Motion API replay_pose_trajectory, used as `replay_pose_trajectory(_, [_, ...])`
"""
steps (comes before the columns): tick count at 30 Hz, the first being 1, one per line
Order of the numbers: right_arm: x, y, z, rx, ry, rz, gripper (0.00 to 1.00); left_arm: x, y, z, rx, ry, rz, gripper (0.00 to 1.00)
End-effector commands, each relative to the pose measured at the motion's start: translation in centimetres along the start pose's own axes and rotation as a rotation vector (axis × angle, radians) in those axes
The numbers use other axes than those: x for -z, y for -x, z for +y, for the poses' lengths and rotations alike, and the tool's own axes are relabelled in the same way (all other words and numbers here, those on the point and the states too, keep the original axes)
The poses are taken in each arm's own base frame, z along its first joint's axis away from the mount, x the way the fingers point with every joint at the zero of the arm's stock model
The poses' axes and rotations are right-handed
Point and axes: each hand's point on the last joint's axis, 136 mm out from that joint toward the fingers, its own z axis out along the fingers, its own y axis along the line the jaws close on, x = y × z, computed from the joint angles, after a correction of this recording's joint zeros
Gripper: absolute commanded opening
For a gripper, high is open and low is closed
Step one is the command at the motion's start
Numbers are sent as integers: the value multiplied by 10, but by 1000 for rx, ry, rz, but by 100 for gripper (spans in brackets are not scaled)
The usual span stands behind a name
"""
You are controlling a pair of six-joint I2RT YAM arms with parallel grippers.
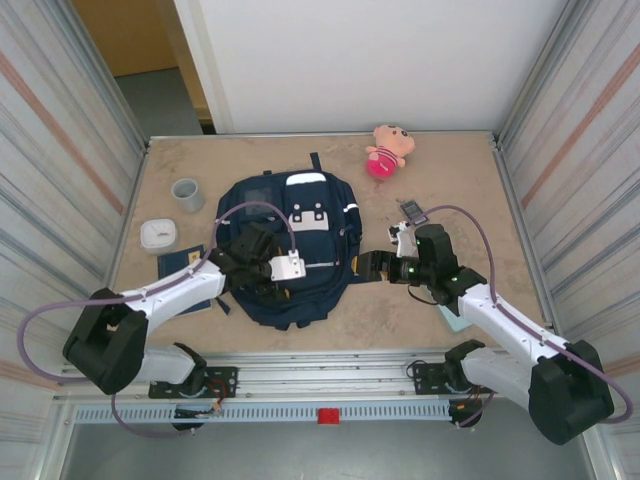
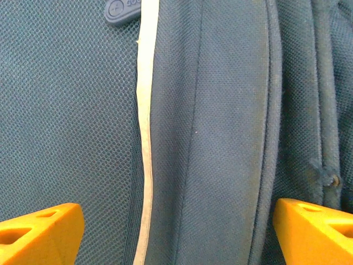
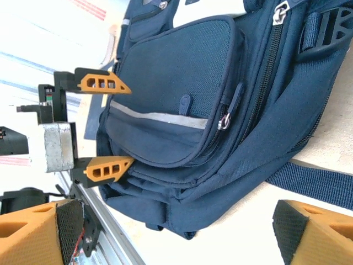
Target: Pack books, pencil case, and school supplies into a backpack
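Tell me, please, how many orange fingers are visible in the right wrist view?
4. The right gripper's own two sit in the bottom corners; the left gripper's two fingers are spread over the backpack. None seems hidden.

A backpack (image 1: 290, 250) lies mid-table (image 1: 460, 180), with cup (image 1: 187, 195), box (image 1: 158, 234) and book (image 1: 178, 260) left of it, plush toy (image 1: 388, 150) behind, and gadget (image 1: 411, 210) right.

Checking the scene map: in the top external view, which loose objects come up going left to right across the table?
white rounded box → grey cup → navy backpack → pink-and-tan plush toy
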Motion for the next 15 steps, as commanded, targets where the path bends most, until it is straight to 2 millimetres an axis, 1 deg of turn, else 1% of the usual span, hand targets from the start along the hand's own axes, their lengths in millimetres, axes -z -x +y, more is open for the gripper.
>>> replay_pose_trajectory(1, [-2, -3, 0, 21, 19, 9, 91, 2, -15, -12, 16, -17, 47, 90])
replay_pose_trajectory(5, [-2, -4, 2, 23, 27, 11, 91, -8, -28, 9, -19, 105, 131, 89])
replay_pose_trajectory(7, [-2, -3, 2, 24, 25, 7, 91, -12, -29, 20, -31, 154, 152, 88])
replay_pose_trajectory(8, [-2, -3, 2, 24, 23, 6, 91, -13, -25, 24, -37, 174, 139, 87])
replay_pose_trajectory(10, [-3, -4, 2, 22, 25, 5, 91, -15, -11, 30, -55, 214, 91, 81])
replay_pose_trajectory(12, [-4, -4, 1, 16, 29, -1, 91, -18, 6, 33, -79, 255, 27, 76])
replay_pose_trajectory(15, [-7, -5, 3, 14, 37, 2, 91, -26, 24, 33, -114, 308, -27, 76])
